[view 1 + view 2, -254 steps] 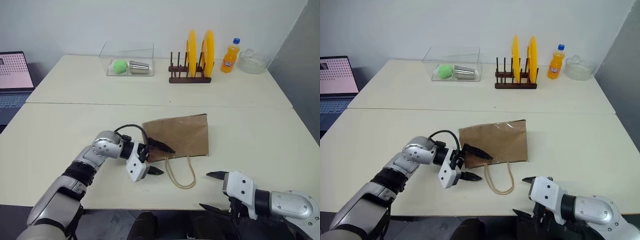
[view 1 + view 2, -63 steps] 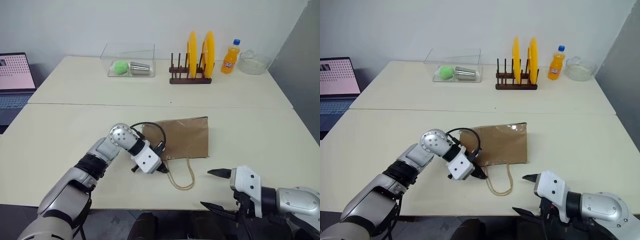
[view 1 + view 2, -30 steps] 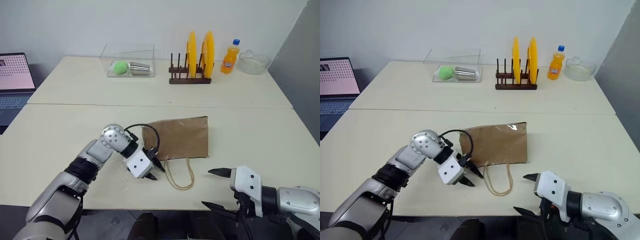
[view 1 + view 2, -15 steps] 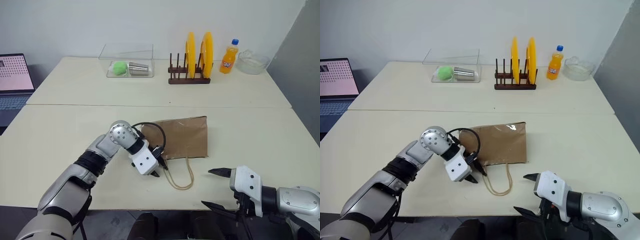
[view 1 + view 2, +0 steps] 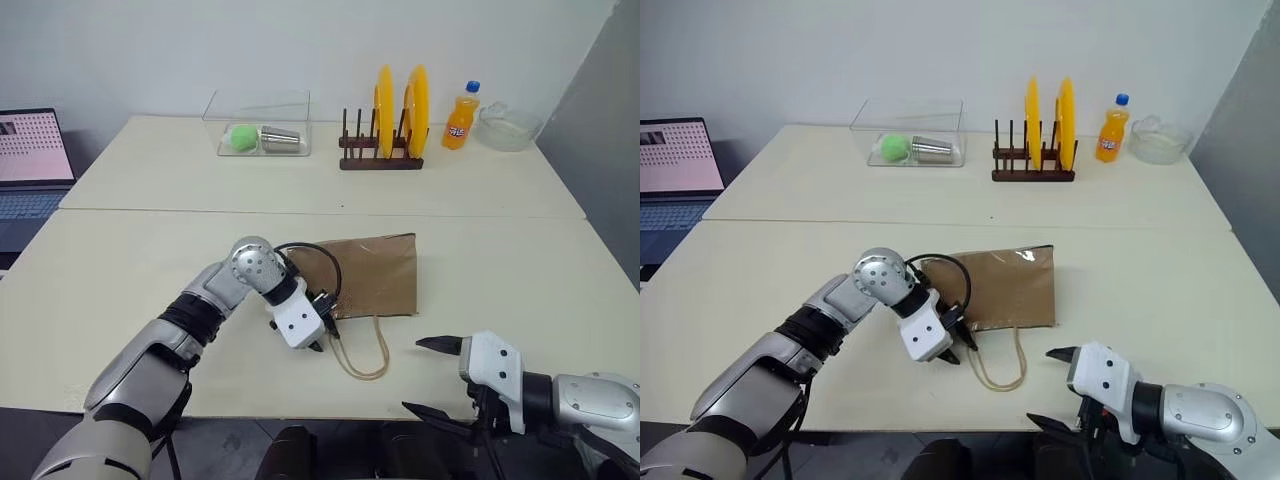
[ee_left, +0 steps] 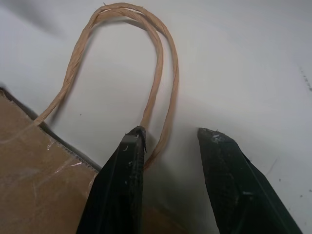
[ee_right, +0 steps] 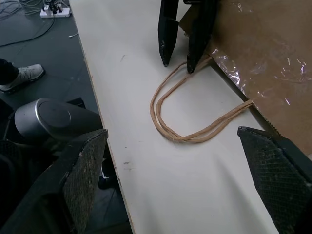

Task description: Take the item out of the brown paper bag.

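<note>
Cream-coloured worktop (image 5: 130,260) is lying broad and mostly bare around the brown paper bag (image 5: 365,273), with free surface stretching to the bag's left, right and far side, while its near edge is running close below the cord handles (image 5: 362,352) and dropping to dark floor. Along the far side a clear box (image 5: 258,123), a wooden plate rack (image 5: 380,158) bearing two yellow plates, an orange soda bottle (image 5: 460,115) and a glass bowl (image 5: 508,124) are standing well apart from the bag; a laptop (image 5: 32,162) is sitting off the left edge. No lettering on the bottle's label or the laptop screen can be read. Lying flat, the bag is facing its mouth and handles toward the robot, and the item is not visible anywhere. Just at the bag's near-left corner, the left pincer (image 6: 168,137) is pointing steeply downward, its jaws parted a moderate way and holding nothing, one fingertip touching or nearly touching the cord where it meets the bag. Over the near edge, right of the handles, the right pincer (image 5: 428,378) is hanging spread wide and empty.
</note>
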Motion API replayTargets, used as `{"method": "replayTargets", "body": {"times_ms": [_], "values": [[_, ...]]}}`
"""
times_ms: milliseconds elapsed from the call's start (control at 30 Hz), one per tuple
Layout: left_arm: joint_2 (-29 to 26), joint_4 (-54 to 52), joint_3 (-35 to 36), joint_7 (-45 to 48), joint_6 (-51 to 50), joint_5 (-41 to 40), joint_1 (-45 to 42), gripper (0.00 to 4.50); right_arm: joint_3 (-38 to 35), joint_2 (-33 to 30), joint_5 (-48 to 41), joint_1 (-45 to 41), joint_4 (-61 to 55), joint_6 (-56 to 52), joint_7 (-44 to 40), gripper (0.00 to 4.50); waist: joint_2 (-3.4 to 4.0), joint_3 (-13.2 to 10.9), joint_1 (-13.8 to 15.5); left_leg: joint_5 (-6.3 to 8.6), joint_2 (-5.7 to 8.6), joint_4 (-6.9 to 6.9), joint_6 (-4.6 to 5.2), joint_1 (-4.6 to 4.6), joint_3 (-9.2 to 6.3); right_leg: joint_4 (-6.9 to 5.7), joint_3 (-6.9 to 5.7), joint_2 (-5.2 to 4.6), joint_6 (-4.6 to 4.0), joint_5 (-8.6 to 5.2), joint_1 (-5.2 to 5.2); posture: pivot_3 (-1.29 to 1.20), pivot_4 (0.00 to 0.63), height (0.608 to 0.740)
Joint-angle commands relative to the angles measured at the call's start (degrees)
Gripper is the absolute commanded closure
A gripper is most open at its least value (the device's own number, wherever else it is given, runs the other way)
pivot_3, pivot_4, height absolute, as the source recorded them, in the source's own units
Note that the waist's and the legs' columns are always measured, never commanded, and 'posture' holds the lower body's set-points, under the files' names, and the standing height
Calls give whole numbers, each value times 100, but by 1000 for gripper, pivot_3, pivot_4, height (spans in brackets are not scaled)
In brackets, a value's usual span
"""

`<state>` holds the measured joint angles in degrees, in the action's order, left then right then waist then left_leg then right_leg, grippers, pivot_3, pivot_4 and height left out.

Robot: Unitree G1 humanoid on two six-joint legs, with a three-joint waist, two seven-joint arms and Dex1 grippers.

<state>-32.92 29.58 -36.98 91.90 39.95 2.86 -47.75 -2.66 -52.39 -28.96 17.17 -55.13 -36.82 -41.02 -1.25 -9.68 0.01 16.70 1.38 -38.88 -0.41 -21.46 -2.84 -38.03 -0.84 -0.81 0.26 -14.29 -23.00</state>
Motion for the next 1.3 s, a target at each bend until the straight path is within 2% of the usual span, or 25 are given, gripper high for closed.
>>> {"method": "replayTargets", "body": {"times_ms": [33, 133, 233, 433, 567, 600, 967, 1167, 1300], "values": [[-187, 123, -432, 60, -166, 366, 49, 2858, -29, -14, -84, -26, -487, 62, 39, 0, 1, 13, -4, 0, -1, 0, 0, 1, 0, 0, 0, 0, 0, 0, 0, 0, 150, 740], [-185, 96, -504, 60, -240, 413, 44, 3509, -14, -23, -88, -24, -487, 79, 52, 0, 18, 29, -9, 0, -2, 4, 0, 11, 0, 1, 1, 2, 0, 0, 10, 0, 150, 740], [-155, 21, -571, 60, -382, 445, 64, 3509, 4, -31, -90, -27, -487, 88, 63, 0, 19, 32, -8, 6, -3, 11, 8, 65, -3, 17, -3, 1, -1, -3, 71, 0, 150, 740], [-136, -96, -614, 60, -562, 530, 161, 3509, 44, -49, -106, -46, -487, 98, 100, 0, 29, 38, -9, 10, -5, 13, 13, 66, -2, 30, -3, 1, -2, -5, 75, 0, 150, 740], [-39, -51, -431, -74, -534, 509, 240, 4403, 66, -60, -120, -65, -487, 93, 122, 0, 42, 46, -7, 10, -4, 14, 13, 65, -1, 33, -2, -1, -1, -4, 76, 0, 150, 740], [-19, -57, -389, -90, -517, 477, 248, 4476, 66, -60, -123, -73, -487, 90, 124, 0, 43, 47, -3, 10, -2, 13, 14, 65, -1, 33, -1, -2, -1, -4, 77, 0, 150, 740], [-125, -852, 472, 14, -1271, -444, 555, 4476, 103, -34, -132, -145, -487, 102, 178, 0, 11, 22, 3, 14, -2, 15, 18, 47, -5, 43, -5, -3, 5, -8, 65, 0, 150, 740], [-216, -1430, 1021, -174, -2383, -935, 687, 4476, 106, -41, -136, -141, -487, 118, 183, 0, -10, -9, -2, 15, -3, 15, 19, 44, -7, 46, -6, -3, 5, -8, 63, 0, 150, 740], [-217, -1492, 1266, -356, -2772, -979, 692, 4476, 155, -94, -9, -148, -483, 146, 115, 0, -16, -25, -2, 15, -4, 15, 19, 44, -9, 46, -8, -3, 5, -8, 63, 0, 150, 740]]}}
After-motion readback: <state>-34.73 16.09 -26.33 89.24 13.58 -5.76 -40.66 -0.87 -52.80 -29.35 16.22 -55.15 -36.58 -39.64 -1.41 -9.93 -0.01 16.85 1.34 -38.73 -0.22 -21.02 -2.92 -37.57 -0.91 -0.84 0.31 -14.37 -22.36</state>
